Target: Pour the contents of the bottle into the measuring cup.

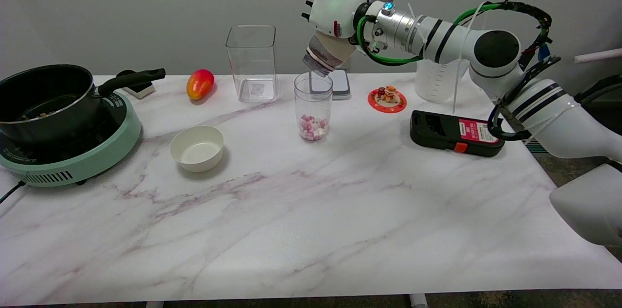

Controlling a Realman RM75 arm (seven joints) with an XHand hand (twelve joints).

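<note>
Nearest the camera lies a wide bare stretch of the marbled table (291,230), and beyond it a small white bowl (197,147) sits apart from the action. Further back, at the middle, stands the measuring cup (313,106), a clear upright tumbler with a little heap of pink and white pieces (312,128) already at its bottom. Directly above it the right hand (335,9) is wrapped around the bottle (326,53), fingers closed over its body, holding it tipped well over so that the open neck points down and to the left, just above the cup's rim and a touch toward its far right edge. Whether anything remains inside the bottle I cannot tell; its lower part looks clear.

My read is that the pour itself is under way or nearly finished. What comes next depends on the bottle: if pieces are lodged in it, a slightly steeper tilt or a gentle shake with the mouth kept over the cup would be called for; if empty, the hand needs to turn the bottle upright and set it down on a free patch of table, clear of the black handheld device (454,133) to the right
</note>
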